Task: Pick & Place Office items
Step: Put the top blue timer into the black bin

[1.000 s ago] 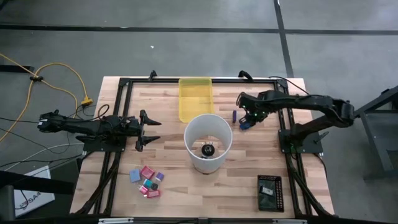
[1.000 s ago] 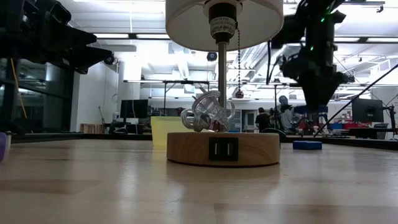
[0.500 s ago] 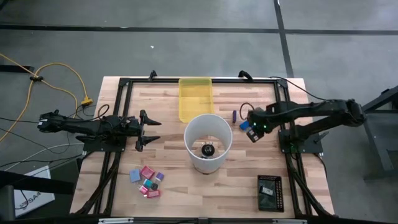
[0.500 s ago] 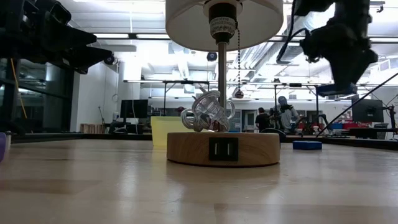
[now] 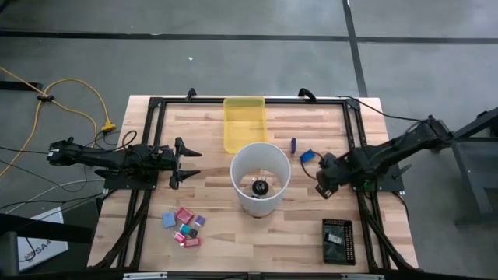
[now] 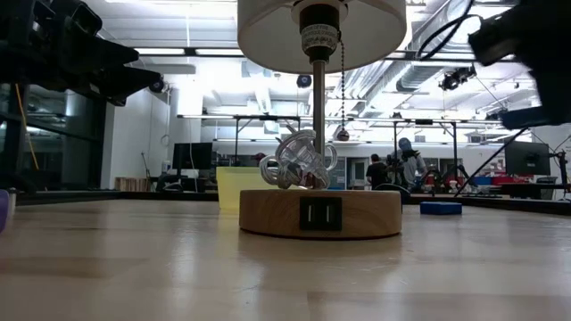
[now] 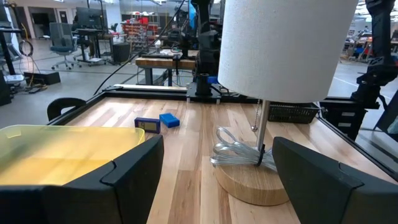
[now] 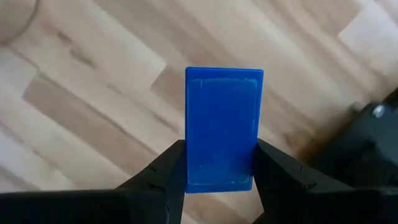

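Note:
My right gripper (image 5: 323,184) hangs over the table's right part, pointing down, shut on a bright-blue rectangular piece (image 8: 224,127). A second blue piece (image 5: 307,155) lies flat and a small purple one (image 5: 293,145) stands on its edge on the wood beyond it. Several tiny pink, red, purple and light-blue pieces (image 5: 184,227) lie in a cluster near the front left. The yellow tray (image 5: 244,123) rests at the far middle. My left gripper (image 5: 187,162) waits open and level at the table's left, nothing between its fingers. My right gripper pinches the blue piece by its two long sides (image 8: 189,168), near one short end, between its two fingers (image 8: 277,171). The fingers come from above, pointing down. The piece is lifted clear of the wood, its broad face toward the wrist camera.
A table lamp with a white round shade (image 5: 260,177) and a wooden base (image 6: 319,214) stands mid-table, between the arms. A black mesh basket stands at the front right. A black frame (image 5: 354,132) borders the table.
My right gripper has carried the blue piece from beside the other blue piece toward the table's near edge and a little to the right, rising slightly and rolling its wrist. It has stayed shut on the piece.

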Controlling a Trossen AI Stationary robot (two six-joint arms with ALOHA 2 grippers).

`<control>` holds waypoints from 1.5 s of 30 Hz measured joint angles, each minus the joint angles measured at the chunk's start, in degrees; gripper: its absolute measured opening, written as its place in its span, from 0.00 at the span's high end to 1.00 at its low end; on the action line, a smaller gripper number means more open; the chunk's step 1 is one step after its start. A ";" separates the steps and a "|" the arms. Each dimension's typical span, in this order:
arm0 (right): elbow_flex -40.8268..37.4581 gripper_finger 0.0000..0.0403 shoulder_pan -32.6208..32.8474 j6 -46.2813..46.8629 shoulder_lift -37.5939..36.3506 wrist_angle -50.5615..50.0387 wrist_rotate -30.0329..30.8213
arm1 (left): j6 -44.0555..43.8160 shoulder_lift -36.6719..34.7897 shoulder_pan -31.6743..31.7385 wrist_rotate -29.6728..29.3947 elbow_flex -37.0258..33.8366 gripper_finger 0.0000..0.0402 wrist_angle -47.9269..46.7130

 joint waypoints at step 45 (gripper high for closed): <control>0.01 0.63 35.45 34.50 12.17 21.69 -2.87 | 0.00 0.00 0.00 0.00 0.00 0.27 -0.01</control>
